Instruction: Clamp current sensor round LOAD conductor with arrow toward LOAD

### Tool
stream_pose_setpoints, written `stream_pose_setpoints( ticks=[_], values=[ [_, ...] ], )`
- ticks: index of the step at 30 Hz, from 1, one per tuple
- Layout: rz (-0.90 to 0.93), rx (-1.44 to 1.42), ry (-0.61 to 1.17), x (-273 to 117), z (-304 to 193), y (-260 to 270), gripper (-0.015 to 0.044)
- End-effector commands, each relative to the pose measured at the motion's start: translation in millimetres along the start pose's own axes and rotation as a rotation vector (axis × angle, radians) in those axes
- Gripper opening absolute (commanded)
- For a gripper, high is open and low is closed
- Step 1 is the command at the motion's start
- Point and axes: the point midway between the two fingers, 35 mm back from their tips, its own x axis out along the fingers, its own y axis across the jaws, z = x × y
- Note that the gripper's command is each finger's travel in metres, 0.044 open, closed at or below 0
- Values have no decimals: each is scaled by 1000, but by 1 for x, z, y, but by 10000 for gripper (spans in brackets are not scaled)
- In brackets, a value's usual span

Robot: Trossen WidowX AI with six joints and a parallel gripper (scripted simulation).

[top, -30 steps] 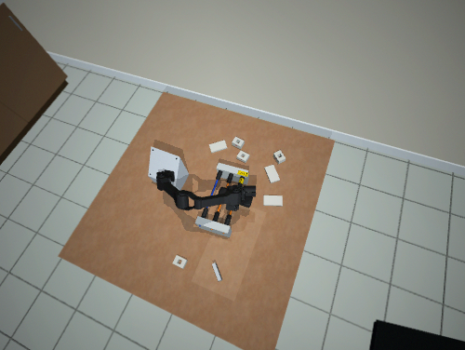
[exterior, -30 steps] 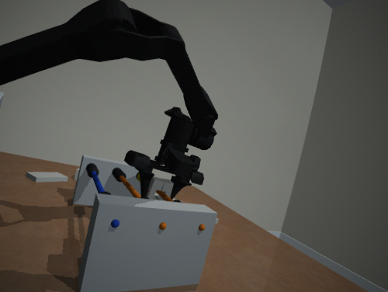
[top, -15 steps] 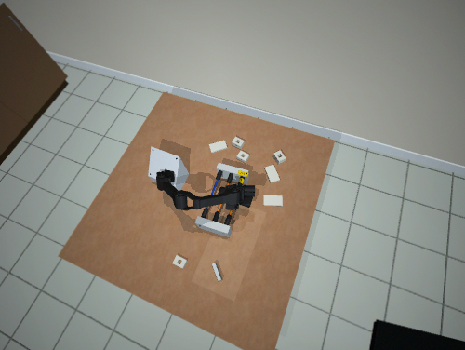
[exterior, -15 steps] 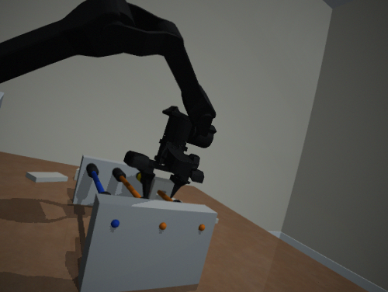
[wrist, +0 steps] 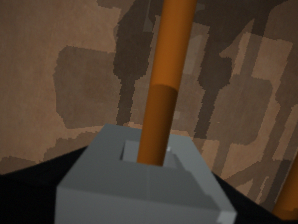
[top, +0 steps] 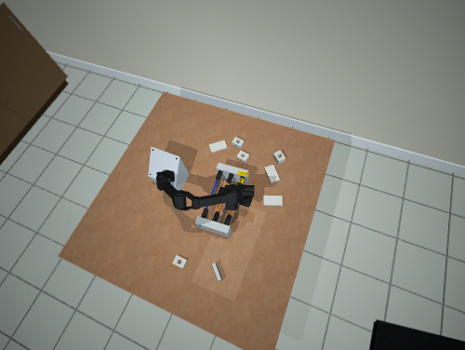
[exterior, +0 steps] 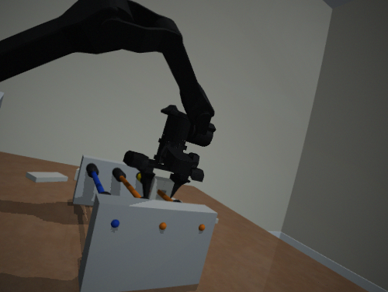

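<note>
The light grey current sensor (exterior: 164,181) (wrist: 145,192) is around the orange conductor (wrist: 167,75) (top: 231,212) at the right of the rack, the one that runs to the yellow LOAD marker (top: 243,173). In the wrist view its two halves meet along a faint seam, with the conductor passing through its opening. My gripper (exterior: 160,194) (wrist: 143,159) is shut on the sensor, one black finger on each side. The sensor's arrow does not show, and I cannot tell whether the latch has caught. The arm hides the sensor in the top view.
The near end block (top: 213,226) (exterior: 147,248) and far end block (top: 225,168) (exterior: 82,188) bear the conductors. A blue conductor (top: 214,187) (exterior: 97,182) and a middle orange conductor (exterior: 129,186) run alongside. Several white blocks lie around the rack, including a flat one (top: 272,200).
</note>
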Motion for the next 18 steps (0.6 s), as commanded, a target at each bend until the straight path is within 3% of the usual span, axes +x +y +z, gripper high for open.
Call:
stream_pose_setpoints(
  ticks=[1, 14, 18],
  values=[
    [0, 3, 1, 0, 0, 0, 105],
    [-6, 3, 1, -1, 0, 0, 440],
    [-2, -1, -1, 0, 0, 0, 335]
  ],
)
